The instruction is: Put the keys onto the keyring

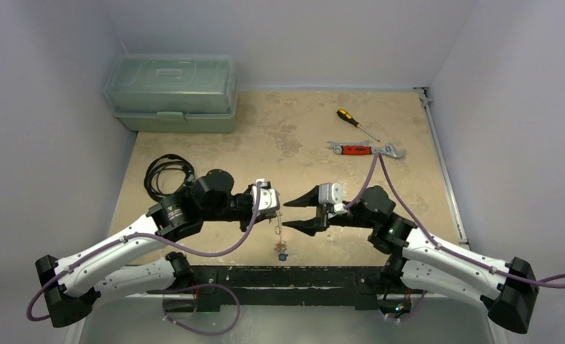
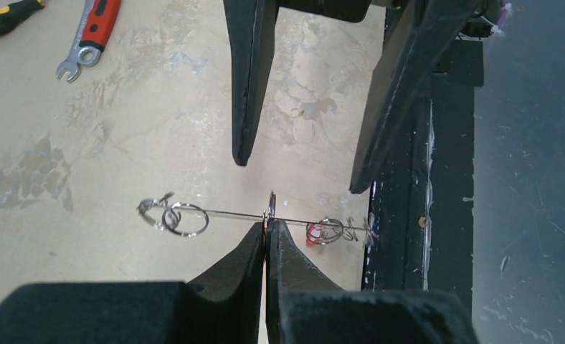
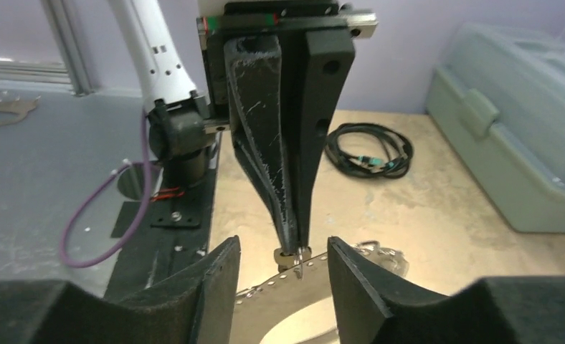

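Observation:
My left gripper is shut on the thin silvery keyring, which hangs below it above the table's near edge. In the left wrist view the keyring shows edge-on as a thin line pinched at the fingertips of the left gripper. Small split rings sit on it, one beside a red tag. The keys dangle at the bottom with a blue tag. My right gripper is open and just short of the keyring. In the right wrist view its fingers point at the toothed band without touching.
A coiled black cable lies behind the left arm. A green plastic toolbox stands at the back left. A red-handled wrench and a yellow-black screwdriver lie at the back right. The black base rail runs along the near edge.

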Robot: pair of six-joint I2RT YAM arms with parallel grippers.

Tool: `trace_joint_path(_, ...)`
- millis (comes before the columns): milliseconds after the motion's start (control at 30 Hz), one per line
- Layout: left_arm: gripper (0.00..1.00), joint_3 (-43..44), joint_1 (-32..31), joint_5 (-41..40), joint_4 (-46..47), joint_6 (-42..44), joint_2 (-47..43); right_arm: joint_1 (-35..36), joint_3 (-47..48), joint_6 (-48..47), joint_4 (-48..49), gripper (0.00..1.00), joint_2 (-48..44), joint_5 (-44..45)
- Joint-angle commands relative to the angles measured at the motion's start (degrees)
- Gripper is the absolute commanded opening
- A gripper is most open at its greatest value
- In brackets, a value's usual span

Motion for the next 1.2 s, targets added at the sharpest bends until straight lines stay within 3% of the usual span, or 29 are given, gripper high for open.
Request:
trace_joint_path(0, 0.00, -0.46, 0.20, 3.72, 1.76, 1.72, -1.36, 1.24, 0.26, -3.26, 1.36, 0.45, 1.00, -0.62)
trace_joint_path(1067, 0.00, -2.38, 0.55, 5.83, 3.79, 0.55, -2.05, 4.14, 2.47, -4.67, -1.28, 0.22, 8.28, 4.35)
trace_joint_path(1167, 0.00, -2.40, 0.54, 5.85, 3.82, 0.61, -2.07, 4.38, 2.09, -4.76, -0.68, 0.17, 8.00, 4.51)
